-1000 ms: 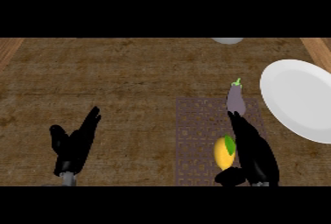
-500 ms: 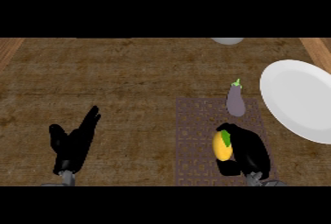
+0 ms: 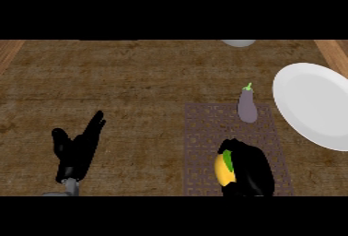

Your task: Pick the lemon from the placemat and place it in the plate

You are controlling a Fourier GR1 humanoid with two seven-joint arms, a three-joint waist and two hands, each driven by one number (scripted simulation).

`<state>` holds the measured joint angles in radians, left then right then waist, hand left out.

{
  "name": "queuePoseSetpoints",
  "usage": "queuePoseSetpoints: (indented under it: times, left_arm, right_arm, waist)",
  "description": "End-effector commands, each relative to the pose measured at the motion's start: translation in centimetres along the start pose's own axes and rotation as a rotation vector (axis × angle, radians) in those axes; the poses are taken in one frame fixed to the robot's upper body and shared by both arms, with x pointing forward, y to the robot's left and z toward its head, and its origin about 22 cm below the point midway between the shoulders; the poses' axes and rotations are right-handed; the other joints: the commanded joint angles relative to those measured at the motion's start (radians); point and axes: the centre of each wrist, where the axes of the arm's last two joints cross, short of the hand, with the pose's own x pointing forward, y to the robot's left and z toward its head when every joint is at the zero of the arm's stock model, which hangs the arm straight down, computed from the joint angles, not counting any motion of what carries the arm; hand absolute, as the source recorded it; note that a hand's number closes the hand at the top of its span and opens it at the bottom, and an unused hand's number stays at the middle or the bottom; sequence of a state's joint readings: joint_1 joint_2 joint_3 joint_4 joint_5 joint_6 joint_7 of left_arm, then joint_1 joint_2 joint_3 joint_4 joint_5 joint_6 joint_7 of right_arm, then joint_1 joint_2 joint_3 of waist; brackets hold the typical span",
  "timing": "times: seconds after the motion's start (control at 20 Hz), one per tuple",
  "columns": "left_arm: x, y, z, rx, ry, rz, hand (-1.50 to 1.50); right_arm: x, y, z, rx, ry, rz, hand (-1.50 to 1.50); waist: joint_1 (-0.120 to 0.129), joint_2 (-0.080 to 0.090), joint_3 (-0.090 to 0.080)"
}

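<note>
I see my right hand (image 3: 250, 168) curled around the lemon (image 3: 222, 169) over the placemat (image 3: 204, 138), near the eggplant (image 3: 247, 105) and apart from the plate (image 3: 314, 103). My left hand (image 3: 76, 150) rests open on the tabletop (image 3: 122, 83).

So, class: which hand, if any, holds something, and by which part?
The right hand curls round the lemon, covering its right side; the left hand holds nothing.

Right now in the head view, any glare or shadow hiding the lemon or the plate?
Head view: flat, even light, no glare; the plate reads clean white, cut off at the right edge. The lemon is partly hidden by the right hand curled round it, not by shadow. The eggplant is fully visible.
</note>
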<state>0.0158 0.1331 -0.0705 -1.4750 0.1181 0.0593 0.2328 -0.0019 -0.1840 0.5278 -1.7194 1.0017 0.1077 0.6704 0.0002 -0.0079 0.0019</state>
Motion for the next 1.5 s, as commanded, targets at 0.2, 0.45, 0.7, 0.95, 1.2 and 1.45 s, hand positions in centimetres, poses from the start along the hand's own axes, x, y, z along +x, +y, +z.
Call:
queuePoseSetpoints:
  times: [0.2,0.45,0.7,0.95,1.2,1.45]
  left_arm:
    - [-0.7,-0.3,-0.2,-0.012,0.047,0.017,0.00]
    - [-1.8,-0.2,0.7,-0.016,0.038,0.011,0.00]
    - [-0.7,0.9,0.3,0.001,0.029,-0.004,0.00]
    - [-2.0,-0.8,-0.1,-0.022,0.035,0.020,0.00]
    - [-2.3,-2.1,0.5,-0.009,0.029,-0.001,0.00]
    - [-2.2,-0.6,-0.2,-0.018,0.023,0.006,0.00]
  right_arm:
    - [4.1,-0.3,4.1,-0.211,-0.187,-0.117,1.50]
    - [3.3,-2.3,6.6,-0.497,-0.238,-0.193,1.50]
    - [2.5,-3.9,7.1,-0.637,-0.133,-0.358,1.50]
    - [-1.7,-6.0,5.0,-0.716,-0.035,-0.500,1.50]
    - [-4.7,-9.3,2.8,-0.822,-0.046,-0.675,1.50]
    - [-11.3,-8.6,-1.9,-0.885,0.051,-0.575,1.50]
  waist:
    - [-0.007,0.006,-0.002]
    - [-0.016,0.002,-0.002]
    - [-0.011,0.005,-0.002]
    - [-0.006,0.009,-0.001]
    - [0.003,0.010,0.000]
    - [0.005,0.012,0.000]
